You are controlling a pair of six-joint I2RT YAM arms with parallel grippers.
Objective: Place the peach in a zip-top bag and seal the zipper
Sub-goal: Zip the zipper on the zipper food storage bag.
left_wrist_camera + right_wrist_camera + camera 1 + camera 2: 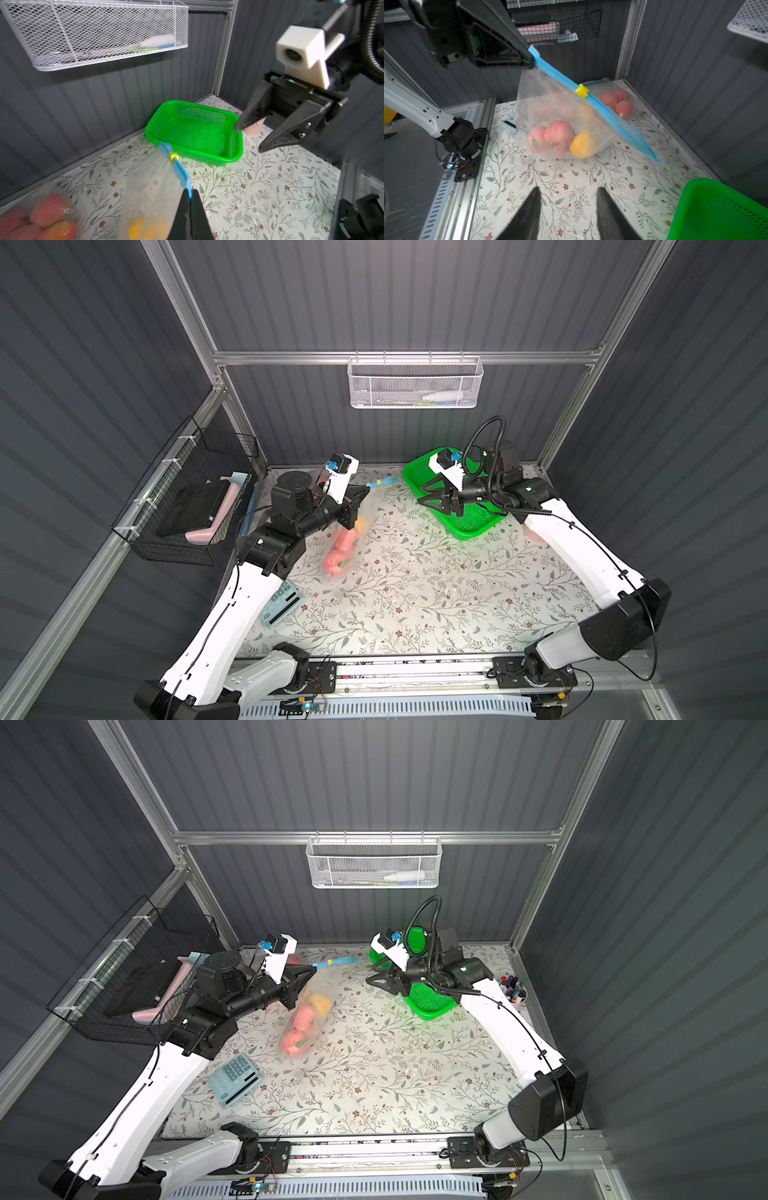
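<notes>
A clear zip-top bag (pixel 349 539) (pixel 305 1023) (pixel 556 112) hangs tilted from my left gripper (pixel 368 488) (pixel 314 968) (pixel 190 196) (pixel 530 62), its bottom clear of the mat. The gripper is shut on one end of the blue zipper strip (pixel 180 170) (pixel 612 118). A yellow slider (pixel 174 157) (pixel 581 90) sits partway along that strip. Pink-red peaches (pixel 558 133) and a yellow fruit (pixel 582 144) lie inside. My right gripper (pixel 419 495) (pixel 370 974) (pixel 248 139) (pixel 568 188) is open and empty, apart from the bag, near the green basket.
A green basket (pixel 457 526) (pixel 428 1006) (pixel 197 133) stands at the back right. Another bag of peaches (pixel 618 99) lies in the back left corner. A calculator (pixel 235 1079) lies front left and a pen cup (pixel 513 990) far right. Wire baskets (pixel 187 497) (pixel 415 383) hang on the walls.
</notes>
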